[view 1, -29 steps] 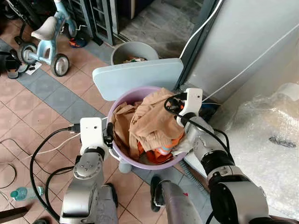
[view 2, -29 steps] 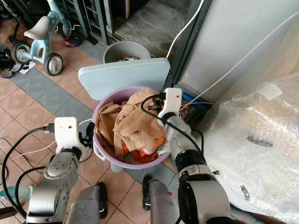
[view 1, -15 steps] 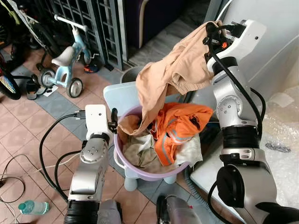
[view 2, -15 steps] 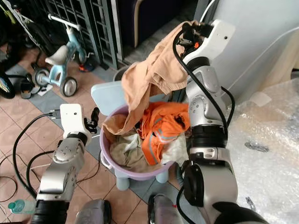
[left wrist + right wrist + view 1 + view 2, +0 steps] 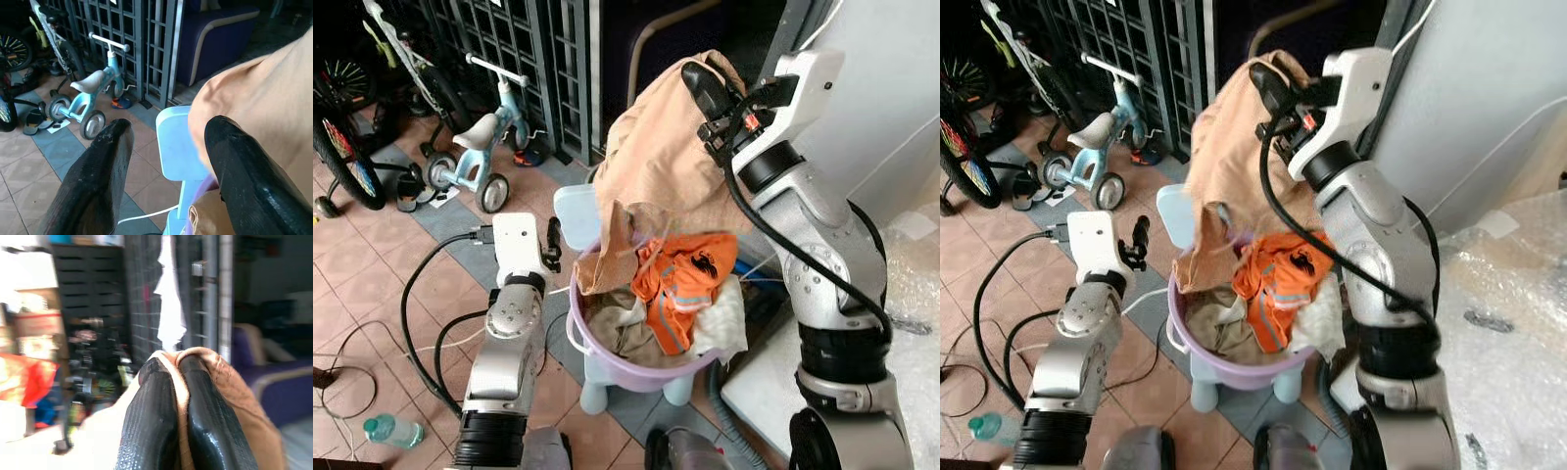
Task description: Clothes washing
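Note:
A tan garment (image 5: 656, 162) hangs high over the lilac basket (image 5: 636, 367), and my right gripper (image 5: 700, 83) is shut on its top fold; the right wrist view shows the cloth pinched between the black fingers (image 5: 151, 426). The garment's lower end still trails into the basket. Inside lie an orange shirt (image 5: 680, 284) and pale cloths (image 5: 720, 318). My left gripper (image 5: 551, 247) stands open beside the basket's left rim, nothing between its fingers (image 5: 105, 166).
The basket rests on a light blue stool (image 5: 578, 211). A small blue tricycle (image 5: 480, 147) and a bicycle wheel (image 5: 347, 157) stand to the left by a dark metal grille. A bubble-wrapped object (image 5: 1508, 323) sits right. Cables (image 5: 421, 323) and a bottle (image 5: 386, 429) lie on the tiled floor.
My right gripper has lifted the tan garment out of the basket, from rim height to well above it, uncovering the orange shirt. The camera view has tilted up.

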Tool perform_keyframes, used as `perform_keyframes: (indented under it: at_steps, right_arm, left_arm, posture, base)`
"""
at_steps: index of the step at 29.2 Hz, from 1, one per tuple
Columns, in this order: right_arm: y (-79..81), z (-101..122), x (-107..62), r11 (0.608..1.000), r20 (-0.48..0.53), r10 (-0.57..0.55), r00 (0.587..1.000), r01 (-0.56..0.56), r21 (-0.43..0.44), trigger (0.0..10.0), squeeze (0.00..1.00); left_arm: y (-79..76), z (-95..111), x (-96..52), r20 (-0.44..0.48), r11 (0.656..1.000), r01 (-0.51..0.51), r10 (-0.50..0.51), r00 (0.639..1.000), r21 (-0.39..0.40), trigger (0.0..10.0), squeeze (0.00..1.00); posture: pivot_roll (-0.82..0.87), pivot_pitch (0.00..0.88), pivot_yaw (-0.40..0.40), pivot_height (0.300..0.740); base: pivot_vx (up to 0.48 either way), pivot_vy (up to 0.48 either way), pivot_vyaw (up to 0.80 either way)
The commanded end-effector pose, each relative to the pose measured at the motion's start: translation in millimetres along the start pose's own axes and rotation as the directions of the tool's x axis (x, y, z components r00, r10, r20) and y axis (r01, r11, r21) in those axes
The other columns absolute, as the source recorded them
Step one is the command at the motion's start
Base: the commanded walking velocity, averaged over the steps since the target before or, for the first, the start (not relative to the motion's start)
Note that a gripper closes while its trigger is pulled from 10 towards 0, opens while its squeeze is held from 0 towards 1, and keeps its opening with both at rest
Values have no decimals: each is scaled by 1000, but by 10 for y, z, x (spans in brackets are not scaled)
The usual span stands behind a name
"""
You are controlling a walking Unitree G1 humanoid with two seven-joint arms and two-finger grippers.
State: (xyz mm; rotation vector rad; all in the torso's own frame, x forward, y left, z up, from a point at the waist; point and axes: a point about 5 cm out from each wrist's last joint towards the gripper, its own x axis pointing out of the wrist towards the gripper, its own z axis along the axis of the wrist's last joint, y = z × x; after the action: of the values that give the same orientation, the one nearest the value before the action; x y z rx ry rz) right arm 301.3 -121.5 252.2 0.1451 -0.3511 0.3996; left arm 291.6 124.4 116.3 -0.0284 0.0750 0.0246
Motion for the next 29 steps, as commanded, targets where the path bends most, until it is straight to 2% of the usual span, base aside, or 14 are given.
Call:
perform_keyframes:
  at_steps: [1,7,8,9,10,12,13,14,24,29]
  right_arm:
    - [-44,122,-24,997,62,-59,996,63,-54,0,0]
    - [-42,21,-79,994,11,-88,996,89,-64,235,0]
    - [-50,2,-92,992,6,-95,995,96,-81,2824,0]
    - [-59,-20,-113,990,-1,-106,994,105,-91,2196,0]
    - [-67,-37,-134,988,-5,-119,993,118,-99,2706,0]
    - [-71,-47,-147,987,-7,-129,992,127,-103,2706,0]
    - [-73,-55,-154,985,-9,-136,991,135,-105,7451,0]
    - [-77,-61,-154,985,-12,-141,990,139,-105,10000,0]
    - [-97,-47,-90,978,5,-159,987,158,-138,10000,0]
    - [-94,-53,-58,975,2,-171,985,170,-145,10000,0]
  left_arm:
    - [-36,-57,-9,-19,1000,9,-9,1000,8,10000,0]
    - [-48,-61,5,-23,1000,12,-12,1000,4,10000,0]
    - [-45,-62,6,-23,1000,11,-11,1000,7,10000,0]
    - [-35,-62,4,-21,1000,10,-10,1000,10,10000,0]
    - [-25,-64,1,-21,1000,8,-8,1000,13,10000,0]
    - [-18,-65,0,-21,1000,6,-6,1000,15,10000,0]
    - [-11,-69,-3,-22,1000,5,-5,1000,16,10000,0]
    - [-10,-73,-5,-24,1000,6,-5,1000,16,10000,0]
    - [3,-85,-4,-30,1000,10,-10,1000,25,10000,0]
    - [-8,-65,9,-13,1000,24,-24,1000,8,10000,0]
  posture:
    - [-27,0,9,740]
    - [-29,3,19,740]
    - [-29,3,19,740]
    - [-28,8,23,740]
    - [-28,10,24,740]
    - [-27,11,23,740]
    - [-28,15,24,740]
    - [-28,17,24,740]
    - [-31,19,28,740]
    - [-23,11,15,740]
  base:
    - [0,0,0]
    - [0,0,0]
    - [0,0,0]
    - [-259,0,0]
    - [-296,0,0]
    - [-296,0,0]
    - [-341,-247,0]
    - [-334,-251,0]
    - [-365,-264,0]
    - [0,0,-355]
